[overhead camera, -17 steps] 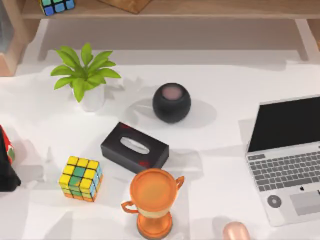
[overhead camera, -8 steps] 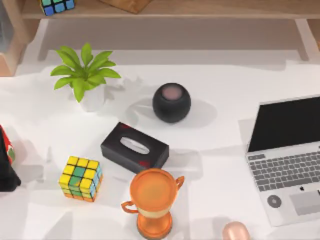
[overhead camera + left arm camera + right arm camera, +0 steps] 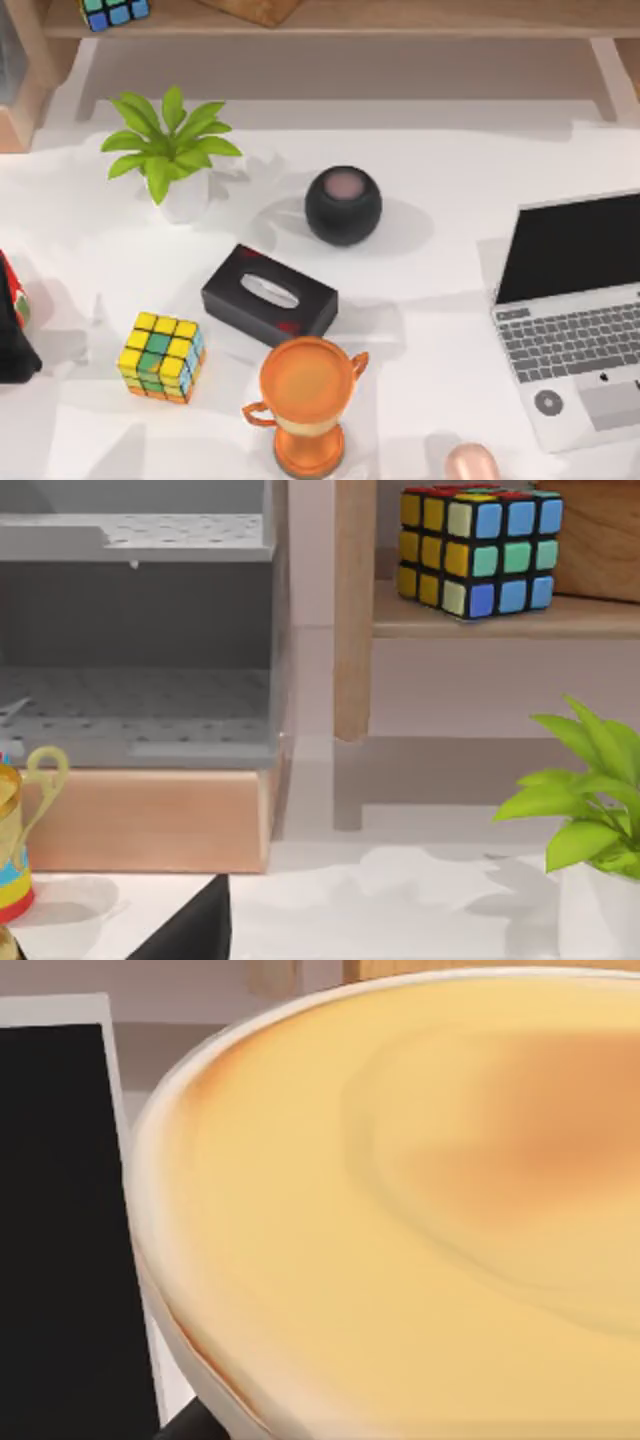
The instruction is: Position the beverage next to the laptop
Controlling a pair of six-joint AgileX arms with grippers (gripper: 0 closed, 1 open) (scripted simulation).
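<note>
I couldn't tell my claws' state; the pale-pink rounded beverage (image 3: 471, 463) sat near the silver-grey laptop (image 3: 575, 340), awaiting placement.

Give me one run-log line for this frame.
laptop: open, table's right edge | beverage: not identifiable | mid-table: black tissue box, orange trophy | grippers: partly in view

Pretty plain setup: a white table (image 3: 450, 160) with soft blotchy shadows all over it, lit evenly from above. Along the far edge there's a light wooden shelf (image 3: 400, 20) on wooden legs, pale wall behind it. At the far left stands a grey perforated rack (image 3: 130, 630) on a wooden base.
</note>
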